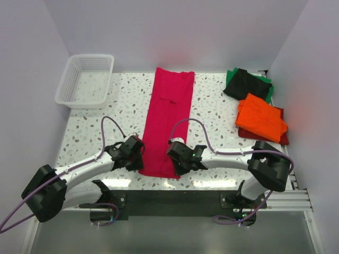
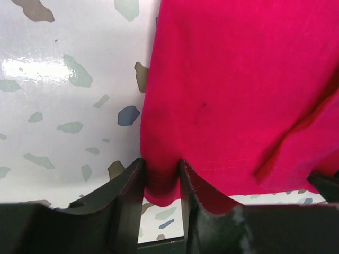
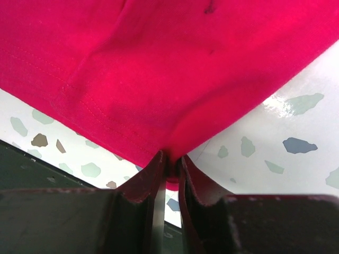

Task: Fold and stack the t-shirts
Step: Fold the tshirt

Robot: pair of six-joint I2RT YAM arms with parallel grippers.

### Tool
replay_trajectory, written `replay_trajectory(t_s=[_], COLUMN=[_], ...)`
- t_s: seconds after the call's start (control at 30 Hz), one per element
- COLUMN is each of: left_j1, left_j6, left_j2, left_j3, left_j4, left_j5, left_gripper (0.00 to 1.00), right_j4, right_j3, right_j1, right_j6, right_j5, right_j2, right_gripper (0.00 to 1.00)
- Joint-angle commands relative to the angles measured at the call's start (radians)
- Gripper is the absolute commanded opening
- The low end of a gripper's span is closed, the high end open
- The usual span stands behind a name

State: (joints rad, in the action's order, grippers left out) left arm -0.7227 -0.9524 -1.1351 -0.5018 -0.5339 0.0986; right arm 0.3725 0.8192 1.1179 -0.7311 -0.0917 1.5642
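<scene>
The crimson-pink t-shirt [image 1: 168, 119] lies as a long folded strip down the middle of the table. My left gripper [image 1: 139, 159] is closing on its near left corner, with the cloth [image 2: 222, 95] bunched between the fingers [image 2: 130, 185]. My right gripper [image 1: 180, 159] is shut on its near right corner, with the cloth [image 3: 175, 69] pinched tight between the fingers [image 3: 151, 174]. At the back right lies a pile: an orange t-shirt [image 1: 260, 117] on a dark red one [image 1: 280, 138], and a black one [image 1: 244, 84] on a green one [image 1: 267, 84].
A white plastic mesh basket [image 1: 86, 80] stands at the back left corner. The speckled table [image 1: 122, 100] ends in a dark front rail [image 1: 175, 198] just on the near side of both grippers. Walls close in on both sides.
</scene>
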Motion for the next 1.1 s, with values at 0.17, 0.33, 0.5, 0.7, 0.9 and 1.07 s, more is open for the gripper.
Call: replay_trajectory(t_s=[0.17, 0.33, 0.5, 0.7, 0.9, 1.07], left_j1=[-0.003, -0.004, -0.006, -0.049, -0.136, -0.216], left_j6=[-0.011, -0.017, -0.034, -0.101, -0.181, -0.220], left_j2=[-0.026, 0.003, 0.072, 0.139, 0.158, 0.123], left_j3=[0.062, 0.062, 0.058, 0.034, 0.019, -0.006], left_j4=[0.031, -0.011, -0.084, -0.144, -0.190, -0.210], left_j5=[0.026, 0.035, 0.021, -0.023, -0.008, 0.003], left_gripper=[0.00, 0.00, 0.00, 0.00, 0.00, 0.00], right_j4=[0.034, 0.055, 0.091, 0.127, 0.157, 0.181], right_j3=[-0.017, -0.032, -0.052, -0.103, -0.147, -0.178], right_j1=[0.016, 0.016, 0.016, 0.020, 0.025, 0.042], right_j6=[0.016, 0.006, -0.010, -0.042, -0.080, -0.109], right_j5=[0.024, 0.021, 0.020, 0.006, 0.004, 0.014], right_j2=[0.053, 0.016, -0.029, -0.128, -0.226, -0.302], right_gripper=[0.00, 0.00, 0.00, 0.00, 0.00, 0.00])
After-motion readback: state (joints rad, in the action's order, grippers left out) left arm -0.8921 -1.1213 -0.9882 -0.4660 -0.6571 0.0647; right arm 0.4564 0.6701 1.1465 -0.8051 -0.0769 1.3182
